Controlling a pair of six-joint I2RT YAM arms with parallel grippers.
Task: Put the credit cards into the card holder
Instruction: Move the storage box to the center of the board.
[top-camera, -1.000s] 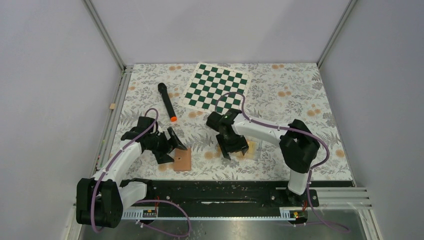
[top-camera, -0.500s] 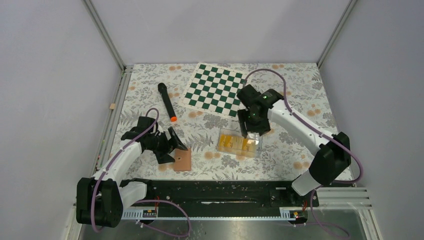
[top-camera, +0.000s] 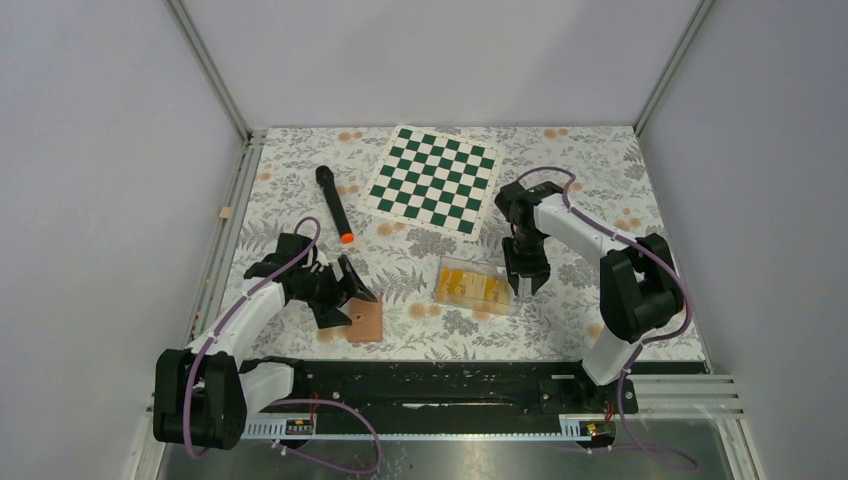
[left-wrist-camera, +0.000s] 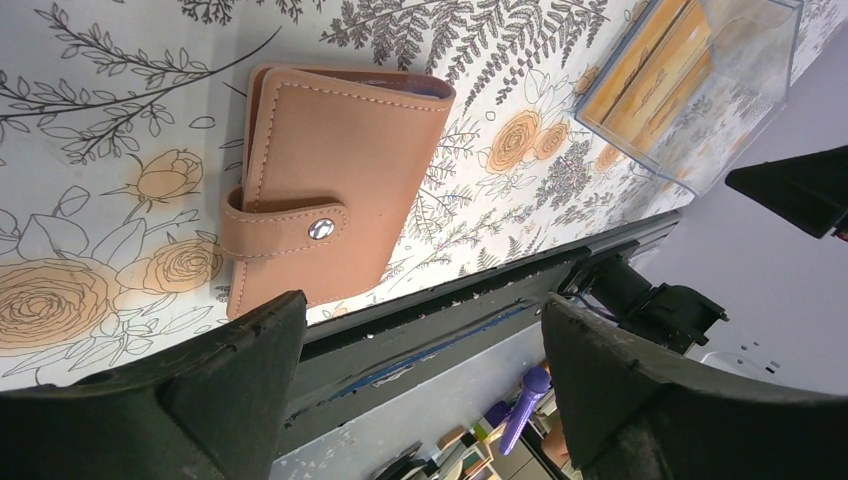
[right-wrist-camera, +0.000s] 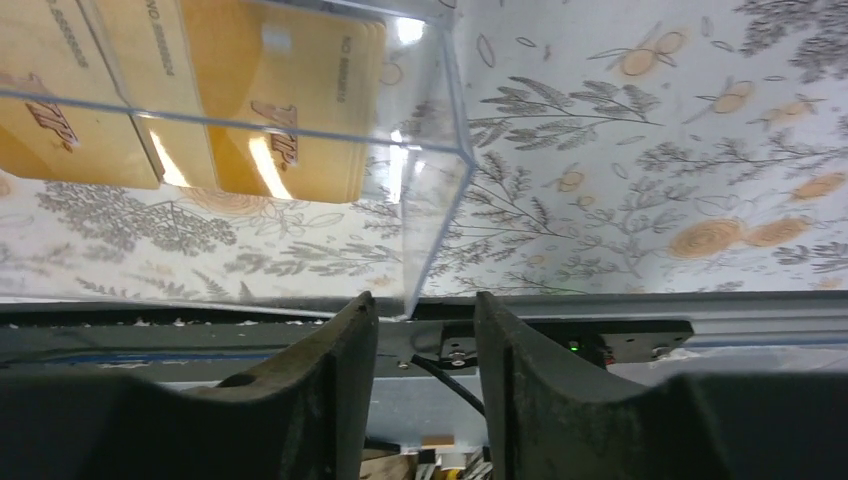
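Card holder: your tan card holder (left-wrist-camera: 335, 190) lies flat on the table (top-camera: 600, 200) close to the near edge, left of the middle. It is folded shut, with the strap snapped across its face.
Credit cards: the yellow-orange credit cards (right-wrist-camera: 270, 110) lie in stacks inside a clear plastic box (right-wrist-camera: 440, 180). The box sits near the near edge too, right of the card holder and well apart from it.
Left hand: your left hand (left-wrist-camera: 422, 303) is released, its fingers (left-wrist-camera: 230, 390) spread wide with nothing between them. It hovers just left of the card holder, which shows between the two fingers in the wrist view.
Right hand: your right hand (right-wrist-camera: 425, 305) is at the right end of the clear plastic box. Its fingers stand only a narrow gap apart and clench nothing. The corner of the box's end wall lines up with that gap.
Other things: a green-white chessboard (top-camera: 433, 180) lies at the far edge, about the middle. A black stick with an orange end (top-camera: 332, 203) lies toward the left edge.
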